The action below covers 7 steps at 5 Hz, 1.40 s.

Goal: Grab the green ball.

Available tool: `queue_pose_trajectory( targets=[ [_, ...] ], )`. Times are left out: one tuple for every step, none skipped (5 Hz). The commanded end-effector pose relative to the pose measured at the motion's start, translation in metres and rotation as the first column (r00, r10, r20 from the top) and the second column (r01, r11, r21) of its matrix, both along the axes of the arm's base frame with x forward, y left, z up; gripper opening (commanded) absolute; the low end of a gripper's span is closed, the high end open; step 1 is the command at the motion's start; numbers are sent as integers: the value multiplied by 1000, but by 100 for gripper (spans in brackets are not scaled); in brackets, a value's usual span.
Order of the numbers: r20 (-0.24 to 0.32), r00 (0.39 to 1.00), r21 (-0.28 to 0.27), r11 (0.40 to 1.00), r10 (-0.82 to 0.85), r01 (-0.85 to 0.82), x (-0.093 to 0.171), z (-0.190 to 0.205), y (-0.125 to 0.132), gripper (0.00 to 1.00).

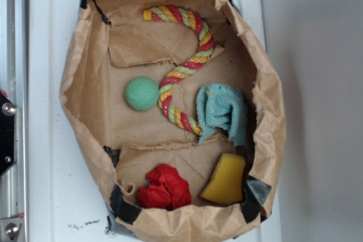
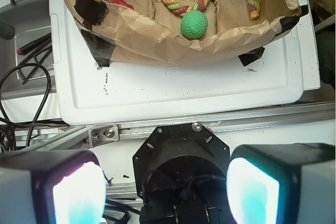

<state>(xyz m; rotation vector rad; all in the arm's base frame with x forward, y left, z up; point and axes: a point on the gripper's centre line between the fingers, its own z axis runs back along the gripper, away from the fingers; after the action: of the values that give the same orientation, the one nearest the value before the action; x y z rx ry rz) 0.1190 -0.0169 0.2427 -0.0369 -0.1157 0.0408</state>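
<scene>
The green ball (image 1: pixel 142 93) is a small mint-green textured sphere lying on the brown paper floor of a paper-lined bin (image 1: pixel 79 83), left of the coloured rope. In the wrist view the green ball (image 2: pixel 195 25) rests just inside the bin's near paper wall. My gripper (image 2: pixel 165 192) is open, its two pale glowing fingertips (image 2: pixel 79 195) set wide apart at the bottom of the wrist view. It hangs over the robot's black base, well outside the bin, with nothing between the fingers. The gripper does not show in the exterior view.
Inside the bin lie a striped rope toy (image 1: pixel 184 69), a teal terry cloth (image 1: pixel 222 111), a yellow sponge (image 1: pixel 226 179) and a red cloth wad (image 1: pixel 164 188). The bin stands on a white tray (image 2: pixel 184 87). A metal rail (image 2: pixel 220 124) and black cables (image 2: pixel 21 93) lie beside it.
</scene>
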Motion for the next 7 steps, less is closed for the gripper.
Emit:
queue_pose_trajectory(
  targets=[
    [0, 1000, 0, 1000, 0, 0, 0, 0, 0, 100],
    [39, 999, -22, 1000, 15, -15, 48, 2, 0, 100],
    [51, 998, -14, 999, 31, -31, 88, -5, 2, 100],
    [80, 997, -18, 1000, -6, 8, 117, -27, 11, 100],
    [85, 993, -13, 997, -78, 80, 135, -55, 25, 100],
    [74, 989, -25, 991, -132, 134, 142, -74, 27, 100],
    [74, 989, -25, 991, -132, 134, 142, -74, 27, 100]
  ],
)
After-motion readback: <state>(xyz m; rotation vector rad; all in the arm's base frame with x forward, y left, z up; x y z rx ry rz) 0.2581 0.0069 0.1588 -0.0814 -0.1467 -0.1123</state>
